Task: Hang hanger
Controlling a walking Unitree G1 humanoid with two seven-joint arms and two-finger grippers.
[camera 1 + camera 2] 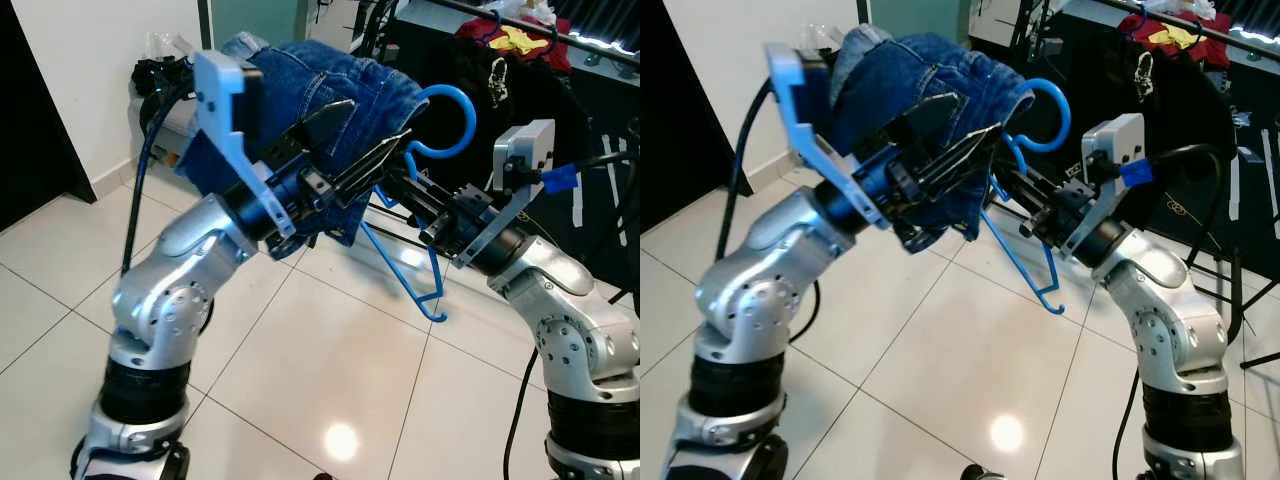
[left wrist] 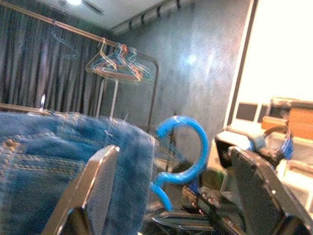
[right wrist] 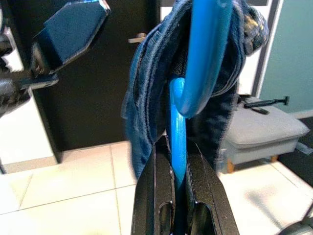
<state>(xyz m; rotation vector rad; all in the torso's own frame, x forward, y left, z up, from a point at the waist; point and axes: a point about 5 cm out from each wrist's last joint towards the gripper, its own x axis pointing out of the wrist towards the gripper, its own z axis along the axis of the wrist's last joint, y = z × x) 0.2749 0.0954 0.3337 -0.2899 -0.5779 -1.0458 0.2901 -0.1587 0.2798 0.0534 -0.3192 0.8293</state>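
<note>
Halfway at best: blue hanger (image 1: 430, 215) with jeans (image 1: 330, 85) pinched by right gripper (image 3: 177, 161), left gripper (image 1: 365, 150) spread at frame centre, rail (image 1: 560, 30) upper right unreached.

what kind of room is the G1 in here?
Likely a home room used for laundry or as a wardrobe. A garment rail carries a bunch of hangers, another rack holds clothes, the floor is white tile, and a grey padded bench stands nearby.

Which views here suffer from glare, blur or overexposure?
Left eye view: lamp glare on the floor tiles, otherwise sharp. Left wrist view: soft throughout, blown out white at the right edge, jeans and blue hanger hazy. Right wrist view: hanger sharp, right gripper clamped on it.
</note>
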